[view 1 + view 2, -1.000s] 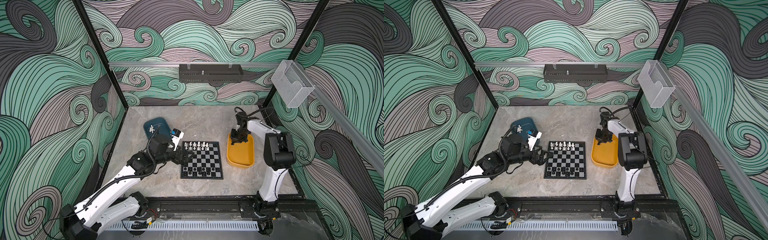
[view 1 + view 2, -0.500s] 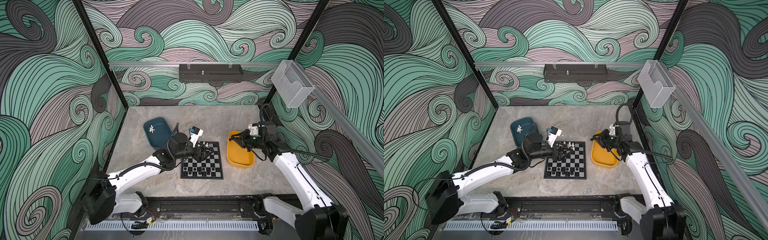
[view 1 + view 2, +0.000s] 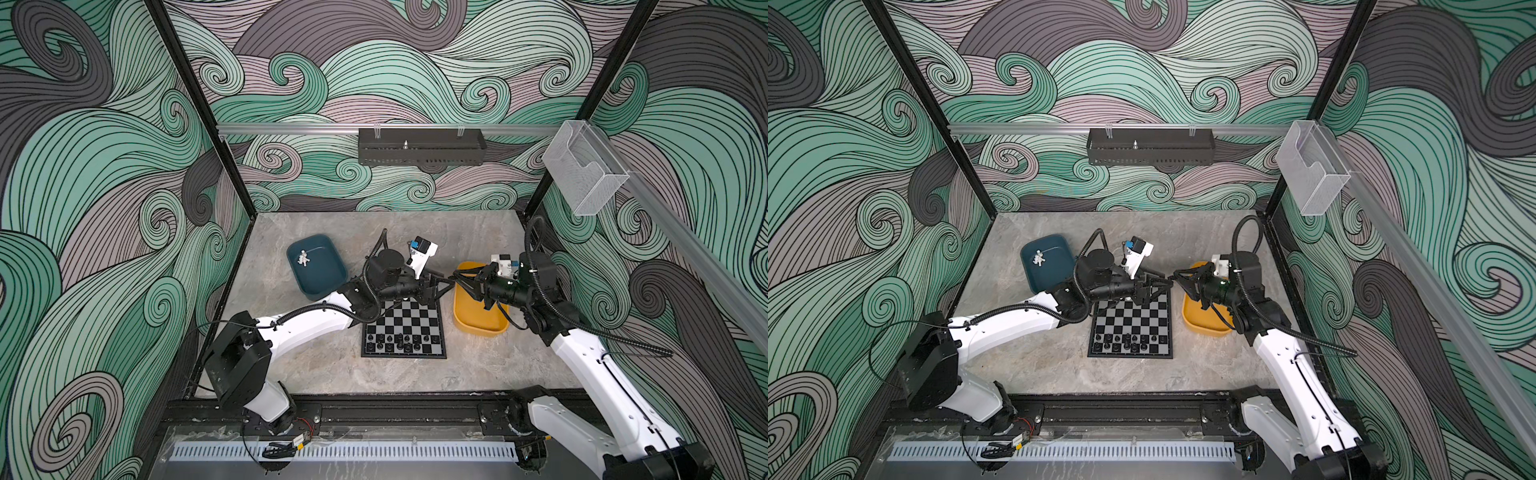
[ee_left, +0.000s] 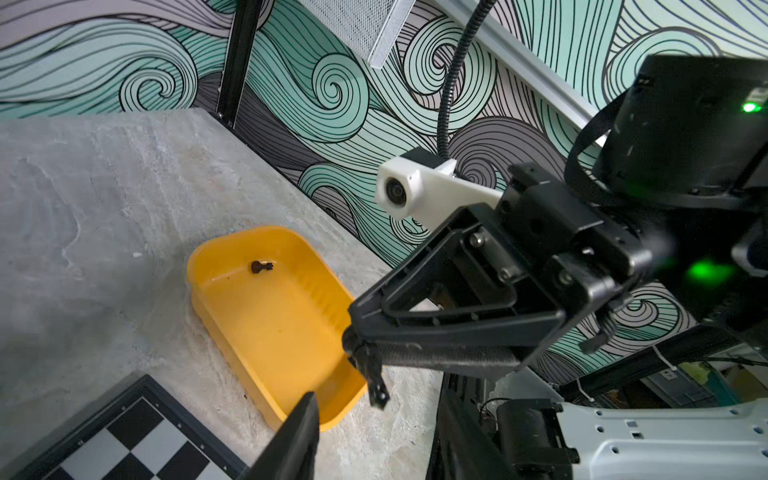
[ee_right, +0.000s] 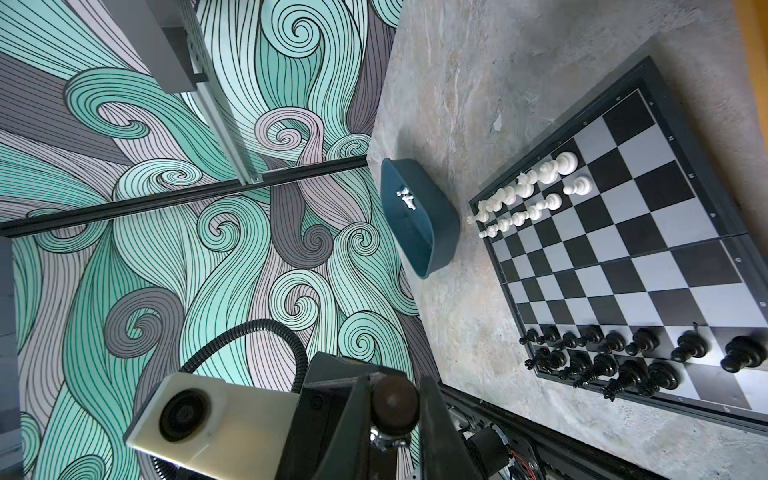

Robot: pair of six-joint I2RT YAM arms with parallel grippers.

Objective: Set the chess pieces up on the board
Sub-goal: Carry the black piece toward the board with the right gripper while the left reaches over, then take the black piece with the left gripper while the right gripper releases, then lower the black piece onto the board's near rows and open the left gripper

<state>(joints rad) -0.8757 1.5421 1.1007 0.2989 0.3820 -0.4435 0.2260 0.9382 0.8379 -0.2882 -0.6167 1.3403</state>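
Observation:
The board (image 3: 405, 316) lies mid-table in both top views. Black chess pieces (image 3: 401, 338) fill its near rows. White chess pieces (image 5: 536, 191) stand along its far edge, hidden under my left arm in the top views. My left gripper (image 3: 444, 284) and right gripper (image 3: 456, 276) meet tip to tip above the gap between the board and the yellow tray (image 3: 478, 322). The right gripper (image 4: 353, 338) is shut on a small black piece (image 4: 370, 370). One left finger (image 4: 299, 432) stands beside that piece without touching it, so the left jaws are apart.
A black piece (image 4: 261, 266) lies in the yellow tray (image 4: 270, 316). The teal tray (image 3: 318, 270) at the back left holds a few white pieces (image 3: 303, 258). A black rack (image 3: 422, 146) hangs on the back wall. A clear box (image 3: 582, 174) is on the right rail.
My left gripper swept right along the board's far edge. My right gripper rose from the yellow tray and turned left to meet it. The left jaws have narrowed.

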